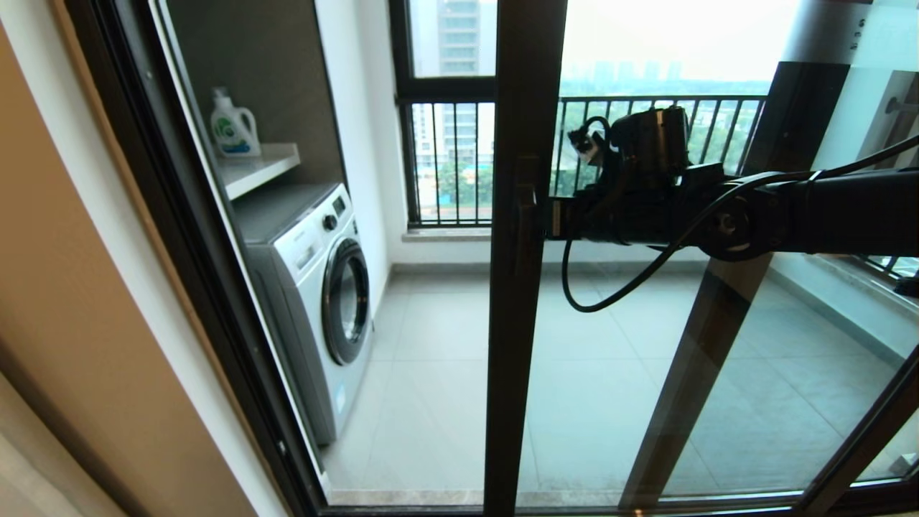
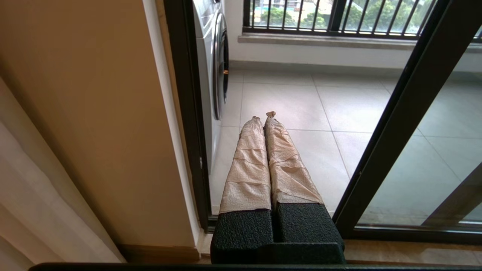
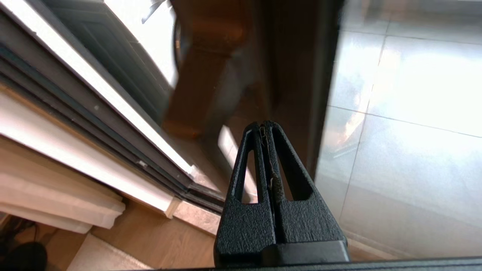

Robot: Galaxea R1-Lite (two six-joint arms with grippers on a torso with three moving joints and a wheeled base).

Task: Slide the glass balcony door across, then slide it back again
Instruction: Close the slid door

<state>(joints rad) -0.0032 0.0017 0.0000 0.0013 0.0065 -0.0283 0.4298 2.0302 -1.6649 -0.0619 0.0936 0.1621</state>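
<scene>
The glass balcony door (image 1: 517,359) stands partly slid, its dark brown upright near the middle of the head view, with an open gap to its left. My right gripper (image 1: 549,219) reaches in from the right at handle height and is shut, empty, its tip against that upright. In the right wrist view the shut right gripper (image 3: 262,126) points at the blurred brown door frame (image 3: 293,75). My left gripper (image 2: 263,116), with tape-wrapped fingers, is shut on nothing and hangs low, pointing through the gap beside the door upright (image 2: 391,131).
A washing machine (image 1: 323,287) and a shelf with a detergent bottle (image 1: 233,126) stand on the balcony's left. A railing (image 1: 646,129) closes the far side. A beige wall (image 1: 72,287) and curtain (image 2: 37,188) flank the fixed frame. The floor track (image 3: 113,124) runs below.
</scene>
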